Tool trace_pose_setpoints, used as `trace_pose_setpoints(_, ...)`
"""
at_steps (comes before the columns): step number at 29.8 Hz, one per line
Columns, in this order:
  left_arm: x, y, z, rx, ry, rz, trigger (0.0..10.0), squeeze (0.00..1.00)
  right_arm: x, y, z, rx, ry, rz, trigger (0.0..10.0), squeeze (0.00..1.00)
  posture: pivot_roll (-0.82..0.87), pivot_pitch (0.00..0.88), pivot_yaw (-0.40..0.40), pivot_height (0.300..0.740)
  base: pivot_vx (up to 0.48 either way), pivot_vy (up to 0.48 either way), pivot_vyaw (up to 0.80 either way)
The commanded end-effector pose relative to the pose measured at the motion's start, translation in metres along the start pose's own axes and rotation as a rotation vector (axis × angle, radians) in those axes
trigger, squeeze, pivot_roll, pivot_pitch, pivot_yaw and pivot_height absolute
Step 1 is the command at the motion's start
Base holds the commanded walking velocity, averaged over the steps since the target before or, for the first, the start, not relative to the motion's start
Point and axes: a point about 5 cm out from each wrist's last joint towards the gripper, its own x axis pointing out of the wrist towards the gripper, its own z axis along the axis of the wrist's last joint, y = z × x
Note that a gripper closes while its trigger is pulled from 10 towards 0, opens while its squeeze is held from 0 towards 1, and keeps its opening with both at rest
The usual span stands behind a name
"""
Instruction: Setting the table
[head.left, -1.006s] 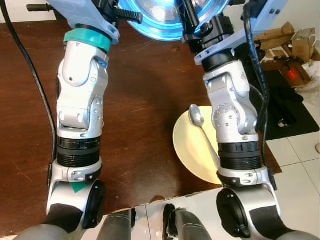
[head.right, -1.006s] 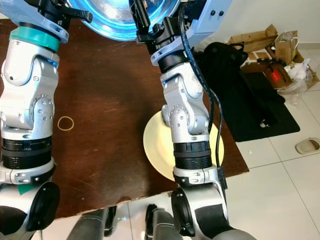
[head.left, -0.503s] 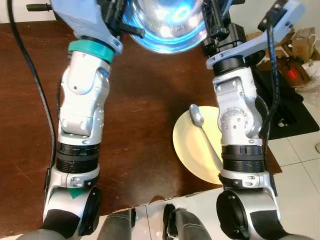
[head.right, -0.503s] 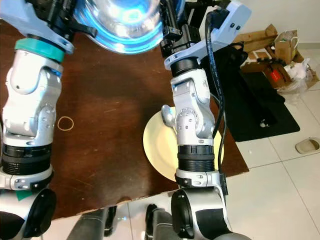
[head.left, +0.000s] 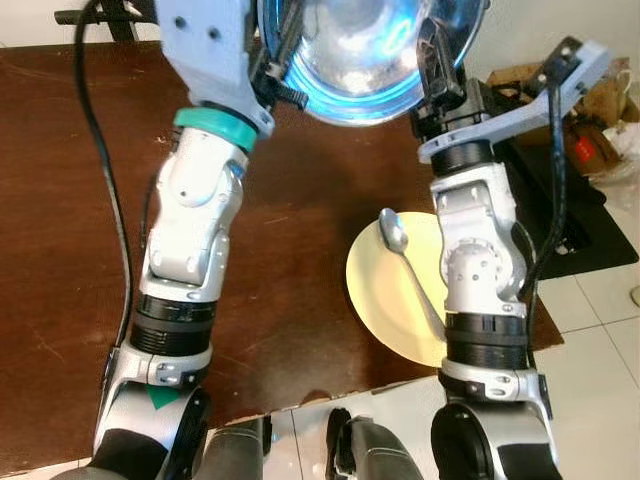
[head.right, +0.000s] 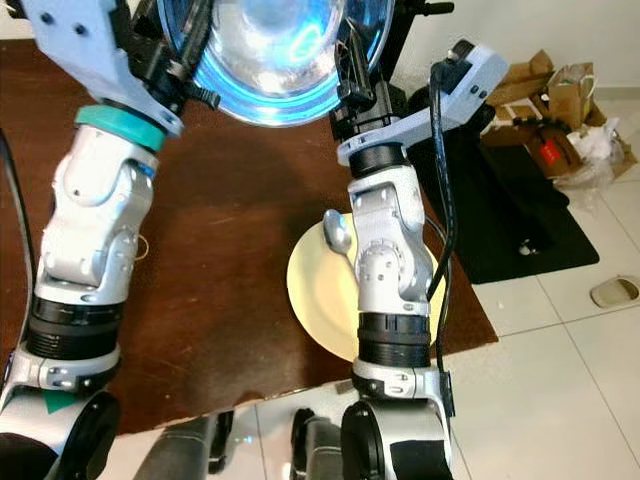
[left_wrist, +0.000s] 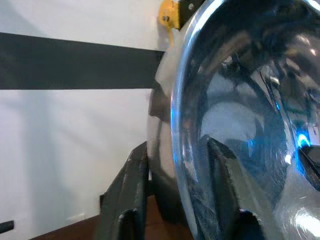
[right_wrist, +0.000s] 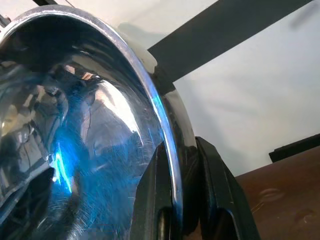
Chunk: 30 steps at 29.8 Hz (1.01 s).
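A large shiny steel bowl (head.left: 365, 45) is held up in the air over the far part of the brown table (head.left: 290, 180), its hollow tipped towards my head. My left gripper (left_wrist: 176, 146) is shut on the bowl's left rim, one black finger (left_wrist: 125, 200) outside and one inside. On the opposite rim my right gripper (right_wrist: 179, 150) is shut the same way, with a finger (right_wrist: 220, 195) on the outer wall. A pale yellow plate (head.left: 385, 300) lies near the table's front right corner with a metal spoon (head.left: 395, 238) on it, under my right arm.
The table's front edge (head.left: 300, 405) runs just before my legs, with white floor tiles (head.right: 560, 380) to the right. A black mat (head.right: 520, 210), cardboard boxes (head.right: 520, 75) and bags clutter the floor at the right. The table's left half is bare wood.
Both arms have brought the bowl lower and a little to the right, and it has tipped more towards the camera. The plate and spoon have stayed put.
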Motion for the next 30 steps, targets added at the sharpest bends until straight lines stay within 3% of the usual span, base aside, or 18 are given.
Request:
trace_pose_setpoints(1, -0.002, -0.005, -0.008, 0.000, 0.033, -0.021, 10.0, 1.00, -0.002, 0.001, 0.008, 0.002, -0.042, 0.004, 0.0, 0.00, 0.18, 0.085, 0.000, 0.740, 0.000, 0.000, 0.00)
trace_pose_setpoints(2, -0.004, -0.004, -0.008, 0.005, 0.044, -0.013, 10.0, 0.75, -0.004, -0.002, 0.010, -0.021, -0.044, -0.015, 0.0, 0.00, 0.18, 0.094, -0.007, 0.740, 0.000, 0.000, 0.00)
trace_pose_setpoints(3, -0.004, -0.004, -0.008, 0.005, 0.044, -0.013, 10.0, 0.75, -0.004, -0.002, 0.010, -0.021, -0.044, -0.015, 0.0, 0.00, 0.18, 0.094, -0.007, 0.740, 0.000, 0.000, 0.00)
trace_pose_setpoints(4, -0.006, -0.001, -0.007, 0.006, 0.048, 0.003, 10.0, 0.00, -0.006, -0.007, 0.012, -0.053, -0.043, -0.034, 0.0, 0.00, 0.19, 0.101, -0.015, 0.740, 0.000, 0.000, 0.00)
trace_pose_setpoints(9, -0.012, 0.005, -0.004, -0.009, 0.052, 0.024, 10.0, 0.00, -0.009, -0.014, 0.016, -0.108, -0.043, -0.065, 0.0, 0.00, 0.19, 0.106, -0.022, 0.740, 0.000, 0.000, 0.00)
trace_pose_setpoints(10, -0.025, 0.015, 0.002, -0.059, 0.070, 0.022, 10.0, 0.00, -0.010, -0.032, 0.021, -0.243, -0.029, -0.160, 0.0, 0.00, 0.22, 0.116, -0.030, 0.740, 0.000, 0.000, 0.00)
trace_pose_setpoints(11, -0.033, 0.018, 0.004, -0.087, 0.089, 0.004, 10.0, 0.00, -0.012, -0.040, 0.023, -0.285, -0.024, -0.198, 2.6, 0.00, 0.22, 0.118, -0.028, 0.740, 0.000, 0.000, 0.00)
trace_pose_setpoints(12, -0.033, 0.018, 0.004, -0.087, 0.089, 0.004, 10.0, 0.00, -0.012, -0.040, 0.023, -0.285, -0.024, -0.198, 2.6, 0.00, 0.22, 0.118, -0.028, 0.740, 0.000, 0.000, 0.00)
trace_pose_setpoints(13, -0.039, 0.020, 0.005, -0.107, 0.106, -0.018, 10.0, 0.00, -0.013, -0.044, 0.024, -0.301, -0.021, -0.221, 6.7, 0.00, 0.22, 0.120, -0.025, 0.740, 0.000, 0.000, 0.00)
trace_pose_setpoints(14, -0.039, 0.020, 0.005, -0.107, 0.106, -0.018, 10.0, 0.00, -0.013, -0.044, 0.024, -0.301, -0.021, -0.221, 6.7, 0.00, 0.22, 0.120, -0.025, 0.740, 0.000, 0.000, 0.00)
trace_pose_setpoints(15, -0.047, 0.020, 0.004, -0.143, 0.147, -0.057, 10.0, 0.00, -0.016, -0.046, 0.026, -0.314, -0.024, -0.239, 10.0, 0.00, 0.22, 0.123, -0.021, 0.740, 0.000, 0.000, 0.00)
trace_pose_setpoints(18, -0.060, 0.022, -0.003, -0.156, 0.216, -0.107, 10.0, 0.00, -0.019, -0.048, 0.028, -0.321, -0.034, -0.262, 10.0, 0.00, 0.23, 0.120, -0.014, 0.740, 0.000, 0.000, 0.00)
trace_pose_setpoints(19, -0.071, 0.020, -0.012, -0.151, 0.287, -0.152, 10.0, 0.00, -0.023, -0.048, 0.029, -0.325, -0.041, -0.277, 10.0, 0.00, 0.23, 0.116, 0.003, 0.740, 0.000, 0.000, 0.00)
trace_pose_setpoints(20, -0.071, 0.020, -0.012, -0.151, 0.287, -0.152, 10.0, 0.00, -0.023, -0.048, 0.029, -0.325, -0.041, -0.277, 10.0, 0.00, 0.23, 0.116, 0.003, 0.740, 0.000, 0.000, 0.00)
trace_pose_setpoints(23, -0.091, 0.018, -0.035, -0.160, 0.434, -0.167, 10.0, 0.00, -0.032, -0.047, 0.031, -0.332, -0.055, -0.301, 10.0, 0.00, 0.22, 0.113, 0.015, 0.740, 0.000, 0.000, 0.00)
trace_pose_setpoints(24, -0.091, 0.018, -0.035, -0.160, 0.434, -0.167, 10.0, 0.00, -0.032, -0.047, 0.031, -0.332, -0.055, -0.301, 10.0, 0.00, 0.22, 0.113, 0.015, 0.740, 0.000, 0.000, 0.00)
trace_pose_setpoints(26, -0.095, 0.017, -0.054, -0.149, 0.524, -0.096, 10.0, 0.00, -0.044, -0.044, 0.029, -0.403, -0.037, -0.321, 10.0, 0.00, 0.19, 0.108, 0.025, 0.740, 0.000, 0.000, 0.00)
trace_pose_setpoints(30, -0.089, 0.017, -0.063, -0.110, 0.547, -0.003, 10.0, 0.00, -0.059, -0.045, 0.027, -0.453, -0.021, -0.368, 10.0, 0.00, 0.18, 0.114, 0.029, 0.740, 0.000, 0.000, 0.00)
